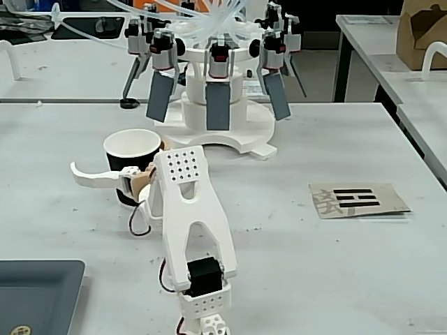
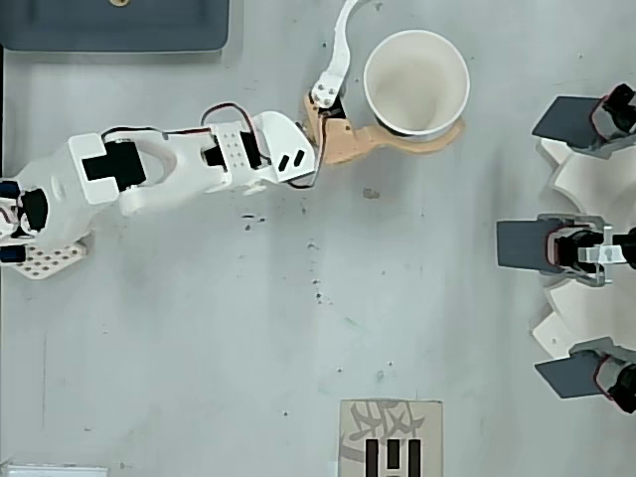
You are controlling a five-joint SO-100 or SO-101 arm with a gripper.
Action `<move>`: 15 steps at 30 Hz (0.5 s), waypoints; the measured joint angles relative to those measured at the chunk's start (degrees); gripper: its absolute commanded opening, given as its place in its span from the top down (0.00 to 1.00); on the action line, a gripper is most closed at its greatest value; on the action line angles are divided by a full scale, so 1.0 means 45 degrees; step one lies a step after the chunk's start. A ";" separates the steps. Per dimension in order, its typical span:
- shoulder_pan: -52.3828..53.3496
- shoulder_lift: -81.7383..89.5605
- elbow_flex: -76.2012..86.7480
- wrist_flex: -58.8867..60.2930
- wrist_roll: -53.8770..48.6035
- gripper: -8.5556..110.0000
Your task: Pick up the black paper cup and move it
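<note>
The black paper cup (image 1: 130, 161) stands upright on the white table, its white inside (image 2: 415, 81) facing up in the overhead view. My gripper (image 1: 119, 158) is open wide at the cup. Its tan finger (image 2: 397, 140) lies along one side of the cup's base, touching or nearly so. The white finger (image 2: 341, 45) is swung far out, well clear of the cup wall. In the fixed view that white finger (image 1: 91, 179) points left in front of the cup. The cup sits in the mouth of the jaws, not clamped.
A white stand with several grey paddles (image 1: 218, 105) rises just beyond the cup, also at the right edge (image 2: 571, 245) overhead. A printed card (image 1: 357, 199) lies to the right. A dark grey tray (image 1: 35, 293) sits near the arm's base.
</note>
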 measured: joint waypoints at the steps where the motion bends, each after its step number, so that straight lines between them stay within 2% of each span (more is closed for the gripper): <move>1: -0.0020 0.0000 0.0000 0.0000 0.0000 0.55; 15: -0.0098 -0.0117 0.0000 0.0000 0.0078 0.68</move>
